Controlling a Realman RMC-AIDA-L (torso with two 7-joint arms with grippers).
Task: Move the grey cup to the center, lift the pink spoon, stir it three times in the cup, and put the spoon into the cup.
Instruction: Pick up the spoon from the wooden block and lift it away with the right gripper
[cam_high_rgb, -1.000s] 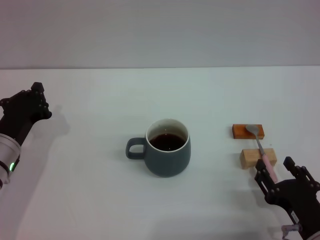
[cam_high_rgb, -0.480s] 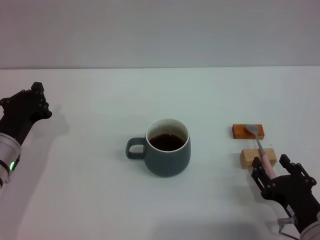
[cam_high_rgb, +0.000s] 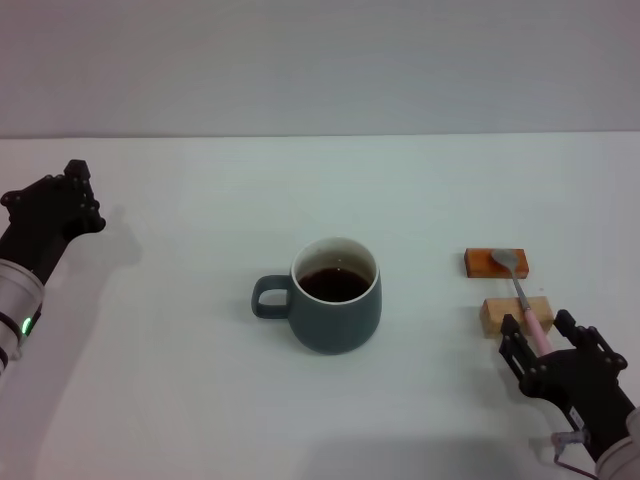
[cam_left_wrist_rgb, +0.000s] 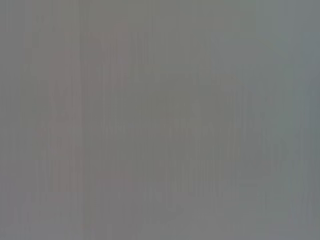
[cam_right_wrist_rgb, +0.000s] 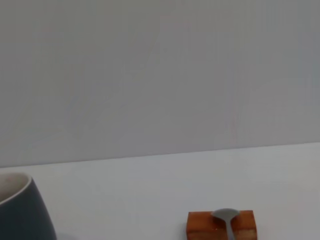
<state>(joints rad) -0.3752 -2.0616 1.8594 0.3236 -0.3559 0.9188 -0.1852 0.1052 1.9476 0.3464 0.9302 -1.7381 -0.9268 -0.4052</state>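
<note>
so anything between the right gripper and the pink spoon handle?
Nothing visible. The right gripper sits open at the pink spoon, fingers either side of the handle's near end. The spoon rests across two wooden blocks, bowl on the far one.

1. Grey cup (cam_high_rgb: 336, 297) mid-frame, dark liquid inside, handle pointing frame-left.
2. Pink spoon (cam_high_rgb: 522, 295) lower right, lying across orange block (cam_high_rgb: 495, 263) & pale wood block (cam_high_rgb: 514, 315).
3. Right gripper (cam_high_rgb: 549, 352) open at spoon's handle end.
4. Left gripper (cam_high_rgb: 55, 200) far left, off the table (cam_high_rgb: 200, 400).
</note>
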